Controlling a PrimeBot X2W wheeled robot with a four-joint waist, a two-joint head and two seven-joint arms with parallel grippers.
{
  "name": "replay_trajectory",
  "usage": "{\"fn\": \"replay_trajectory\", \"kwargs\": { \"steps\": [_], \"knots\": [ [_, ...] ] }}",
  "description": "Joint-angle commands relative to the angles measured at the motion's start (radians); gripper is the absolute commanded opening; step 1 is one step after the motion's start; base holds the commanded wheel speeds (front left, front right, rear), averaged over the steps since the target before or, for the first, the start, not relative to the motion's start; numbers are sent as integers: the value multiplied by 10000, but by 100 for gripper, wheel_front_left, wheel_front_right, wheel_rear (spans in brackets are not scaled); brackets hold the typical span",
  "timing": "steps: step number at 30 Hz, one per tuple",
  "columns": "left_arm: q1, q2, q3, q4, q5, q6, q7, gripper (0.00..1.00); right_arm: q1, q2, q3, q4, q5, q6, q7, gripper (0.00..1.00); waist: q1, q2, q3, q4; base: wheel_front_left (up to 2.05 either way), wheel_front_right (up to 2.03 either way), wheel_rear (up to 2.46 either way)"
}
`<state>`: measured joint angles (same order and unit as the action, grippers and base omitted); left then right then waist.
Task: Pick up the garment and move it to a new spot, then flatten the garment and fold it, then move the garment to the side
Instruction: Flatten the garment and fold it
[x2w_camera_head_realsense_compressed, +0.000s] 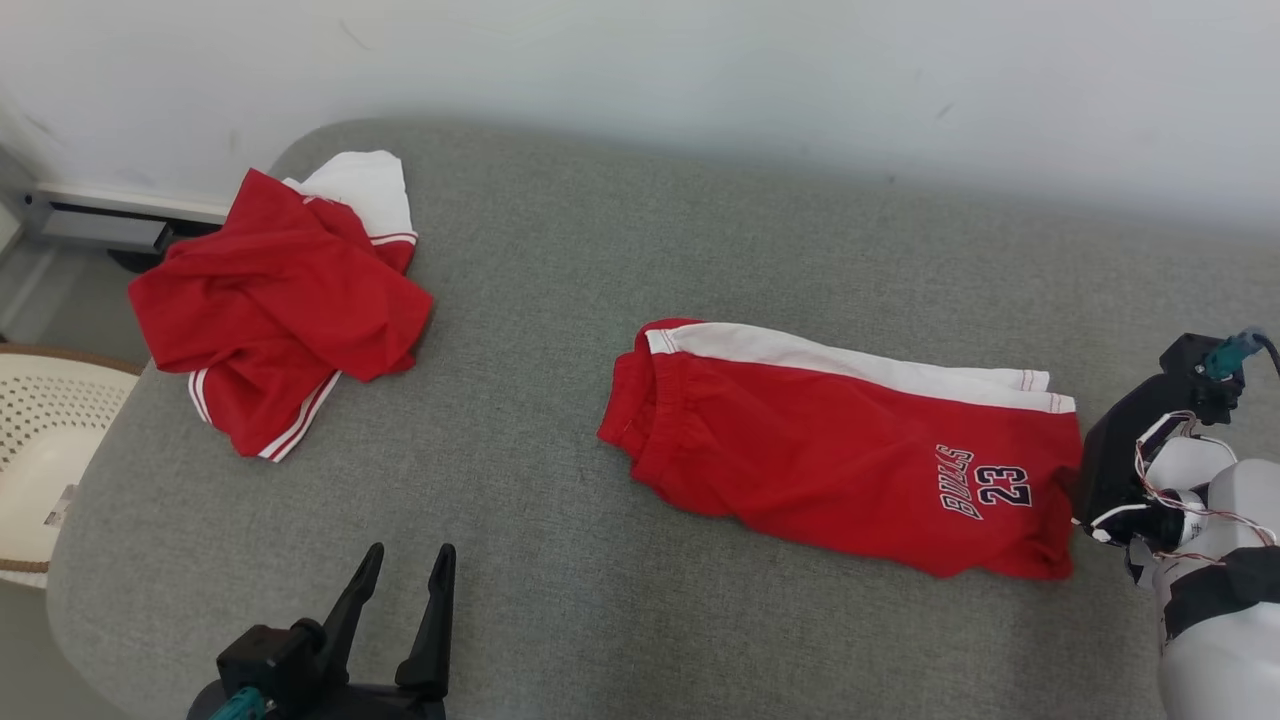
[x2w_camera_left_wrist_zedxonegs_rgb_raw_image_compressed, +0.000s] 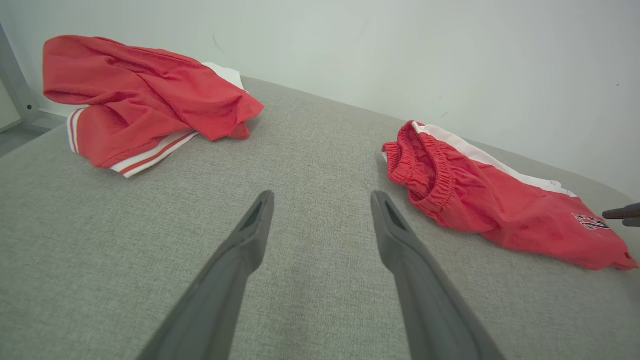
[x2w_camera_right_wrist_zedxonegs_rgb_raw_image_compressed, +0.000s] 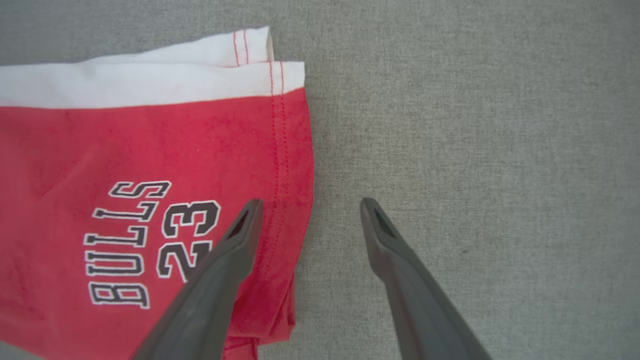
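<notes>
Left jaws apart over grey cushion (x2w_camera_left_wrist_zedxonegs_rgb_raw_image_compressed: 320, 150), right jaws apart over hem of red shorts (x2w_camera_right_wrist_zedxonegs_rgb_raw_image_compressed: 150, 145)

A grey cushion (x2w_camera_head_realsense_compressed: 560, 300) of woven fabric lies under the left gripper (x2w_camera_head_realsense_compressed: 411, 550) and stretches ahead of its fingertips to a plain white wall (x2w_camera_head_realsense_compressed: 700, 70) marked by a few faint scuffs. The same grey weave lies beneath the right gripper (x2w_camera_right_wrist_zedxonegs_rgb_raw_image_compressed: 311, 202) and past its fingertips. Far ahead and to the left of the left gripper the cushion's corner is rounded, and beyond it a pale metal rail (x2w_camera_head_realsense_compressed: 110, 225) runs low along the wall above a grey floor (x2w_camera_head_realsense_compressed: 55, 290). Left of that gripper, off the cushion's edge, stands a cream perforated basket (x2w_camera_head_realsense_compressed: 30, 410) with a brown rim. The light is soft and even, with a dim shadow where cushion meets wall.
</notes>
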<state>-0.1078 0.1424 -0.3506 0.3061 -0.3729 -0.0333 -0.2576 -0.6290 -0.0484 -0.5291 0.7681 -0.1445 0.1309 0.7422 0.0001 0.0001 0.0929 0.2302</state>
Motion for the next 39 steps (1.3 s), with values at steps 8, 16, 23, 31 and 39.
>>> {"fn": "replay_trajectory", "kwargs": {
  "steps": [8,16,23,31,39],
  "knots": [
    [-350,-101,2,121,183,-145,-95,100,-671,-37,-1149,636,-1017,-3,320,100,-1,-1,667,595,0,0,0],
    [-369,-183,72,135,214,-257,-99,100,-1184,40,-1276,1684,-981,0,178,100,-1,-1,752,762,0,0,0],
    [-291,-243,125,211,269,-297,-101,100,-1505,20,-1055,2618,-1047,0,-116,0,-1,-1,629,803,0,0,0],
    [-158,-270,273,156,372,-278,-101,100,-1478,-55,-1648,2270,-1572,-6,-435,0,-1,-1,511,674,0,0,0],
    [-139,-265,399,150,455,-264,-100,100,-1120,-60,-2626,1304,-2225,-9,-219,0,-1,-1,398,382,0,0,0]
  ]
}}
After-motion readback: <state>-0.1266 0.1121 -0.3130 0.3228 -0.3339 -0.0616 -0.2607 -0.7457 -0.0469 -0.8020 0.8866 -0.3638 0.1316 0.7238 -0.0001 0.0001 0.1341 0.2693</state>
